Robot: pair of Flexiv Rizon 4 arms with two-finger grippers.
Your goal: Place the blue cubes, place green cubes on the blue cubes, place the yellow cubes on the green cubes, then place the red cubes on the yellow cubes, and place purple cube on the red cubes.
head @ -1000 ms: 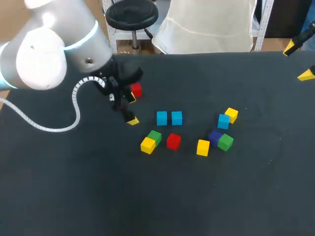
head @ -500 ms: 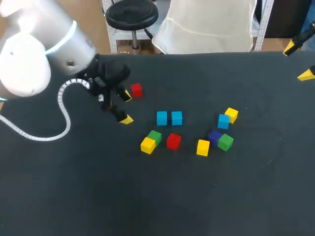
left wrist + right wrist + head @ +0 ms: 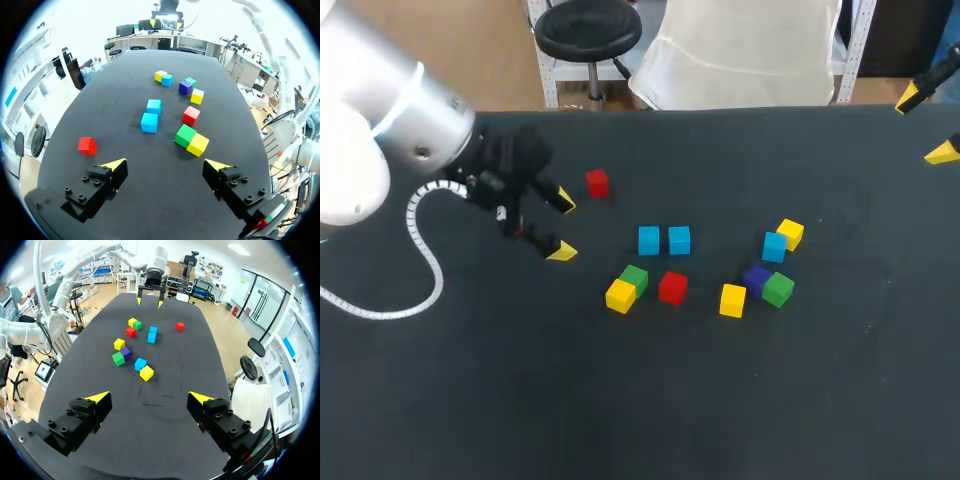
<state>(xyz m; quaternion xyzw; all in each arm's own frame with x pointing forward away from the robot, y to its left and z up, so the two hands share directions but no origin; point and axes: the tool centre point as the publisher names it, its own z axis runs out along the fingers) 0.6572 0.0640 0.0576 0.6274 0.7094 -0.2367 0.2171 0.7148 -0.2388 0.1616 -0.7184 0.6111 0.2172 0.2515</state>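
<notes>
From the head view, I am drawing my left arm back toward its own side. The left gripper, which stood beside the lone red cube a second ago, is now clear of it, spread wide and carrying nothing. That cube is sitting on the table where it was, apart from the others. The blue pair is lying side by side near the middle, and nothing is stacked yet, so I judge the red one is being left for a later layer.

In the left wrist view, the fingers are gaping with only bare table between them. The lone red cube is lying ahead and off to one side, the blue pair farther ahead.

In the right wrist view, the right gripper is hanging wide open and empty, well back from the cubes.
</notes>
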